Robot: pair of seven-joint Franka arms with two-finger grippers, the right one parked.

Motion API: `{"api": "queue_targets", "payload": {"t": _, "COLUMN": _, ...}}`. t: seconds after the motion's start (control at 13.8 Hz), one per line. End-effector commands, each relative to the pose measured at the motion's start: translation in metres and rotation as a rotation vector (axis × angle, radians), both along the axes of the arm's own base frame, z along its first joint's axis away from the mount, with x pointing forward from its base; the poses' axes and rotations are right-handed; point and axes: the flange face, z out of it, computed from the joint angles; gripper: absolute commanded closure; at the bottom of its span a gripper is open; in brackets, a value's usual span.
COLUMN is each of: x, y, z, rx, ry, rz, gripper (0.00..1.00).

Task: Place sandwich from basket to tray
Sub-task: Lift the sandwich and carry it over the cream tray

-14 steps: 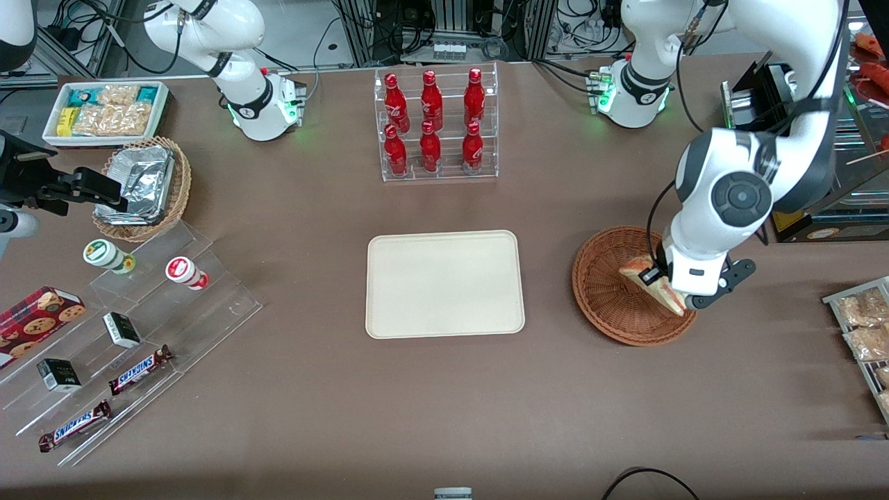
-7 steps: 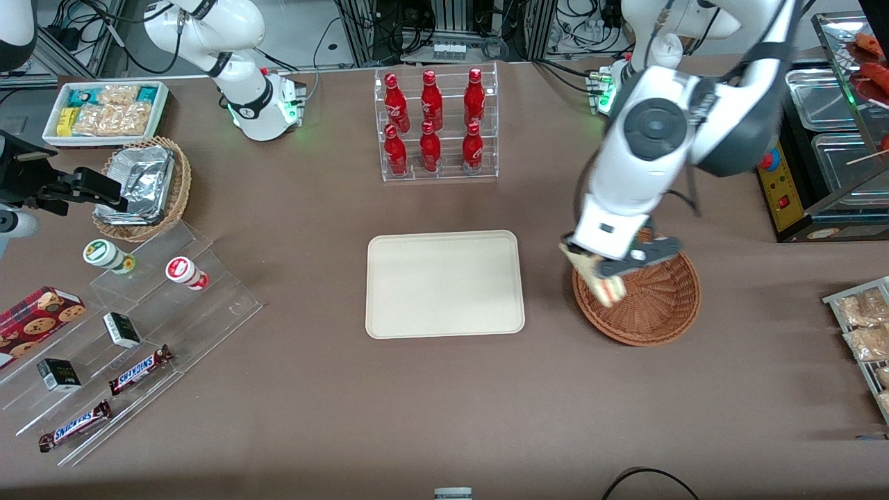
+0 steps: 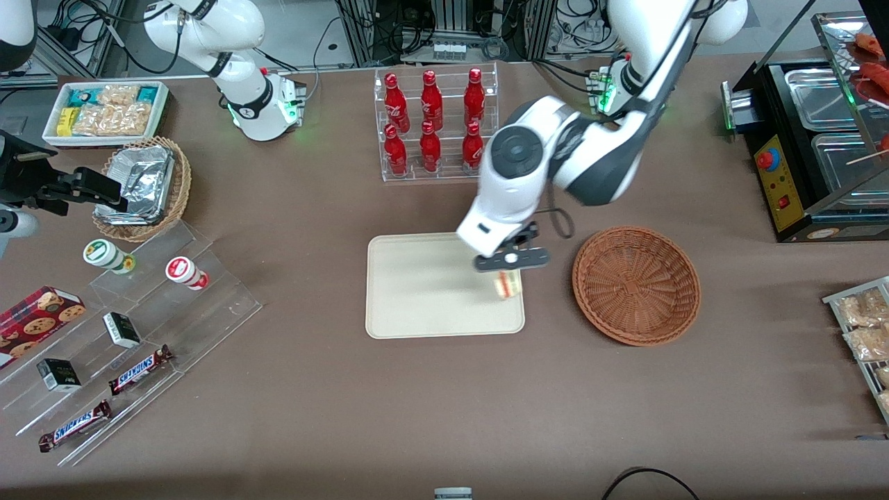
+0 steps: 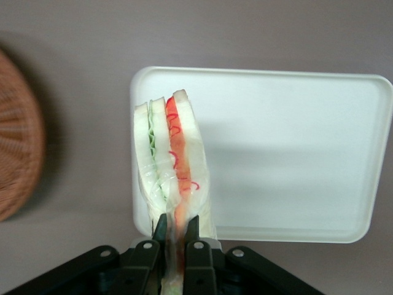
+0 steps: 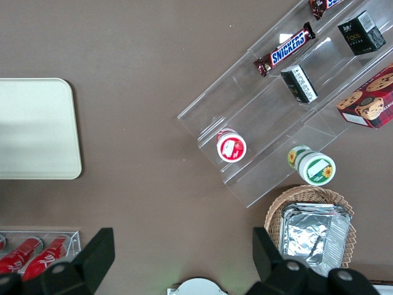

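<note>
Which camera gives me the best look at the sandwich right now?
Left wrist view: the sandwich is near its middle, filling layers clear, pinched in the gripper over the tray. Front view shows it small under the gripper. Right wrist view misses it.

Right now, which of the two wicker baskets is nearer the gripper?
The reddish-brown basket, empty, beside the tray. The gripper holds the sandwich above that tray.

The front view looks down from high over the whole table, while the left wrist camera stares close past the gripper (image 4: 175, 246) at the tray (image 4: 295, 153) beneath it, which the front (image 3: 417, 298) and right wrist views (image 5: 31, 129) share.
</note>
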Motion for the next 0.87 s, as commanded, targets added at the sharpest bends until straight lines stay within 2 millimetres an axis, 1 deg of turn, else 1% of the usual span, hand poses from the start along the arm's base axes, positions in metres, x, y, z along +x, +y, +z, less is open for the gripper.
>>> {"api": "queue_targets", "payload": {"t": 0.0, "x": -0.001, "y": -0.040, "z": -0.032, "rx": -0.037, "ry": -0.011, "rz": -0.028, "gripper": 1.00}}
{"api": "queue_targets", "payload": {"t": 0.15, "x": -0.009, "y": -0.052, "z": -0.053, "rx": -0.029, "ry": -0.008, "rz": -0.050, "gripper": 1.00}}
{"api": "queue_targets", "payload": {"t": 0.22, "x": -0.011, "y": -0.057, "z": -0.060, "rx": -0.036, "ry": -0.014, "rz": -0.071, "gripper": 1.00}}
{"api": "queue_targets", "payload": {"t": 0.29, "x": -0.009, "y": -0.059, "z": -0.072, "rx": -0.039, "ry": -0.028, "rz": -0.086, "gripper": 1.00}}
{"api": "queue_targets", "payload": {"t": 0.44, "x": -0.012, "y": -0.067, "z": -0.095, "rx": -0.032, "ry": -0.040, "rz": -0.130, "gripper": 1.00}}
{"api": "queue_targets", "payload": {"t": 0.51, "x": -0.018, "y": -0.073, "z": -0.101, "rx": -0.032, "ry": -0.043, "rz": -0.144, "gripper": 1.00}}
{"api": "queue_targets", "payload": {"t": 0.65, "x": -0.025, "y": -0.079, "z": -0.115, "rx": -0.022, "ry": -0.031, "rz": -0.158, "gripper": 1.00}}
{"api": "queue_targets", "payload": {"t": 0.73, "x": -0.027, "y": -0.081, "z": -0.118, "rx": -0.022, "ry": -0.036, "rz": -0.165, "gripper": 1.00}}
{"api": "queue_targets", "payload": {"t": 0.8, "x": -0.027, "y": -0.082, "z": -0.124, "rx": -0.017, "ry": -0.039, "rz": -0.172, "gripper": 1.00}}
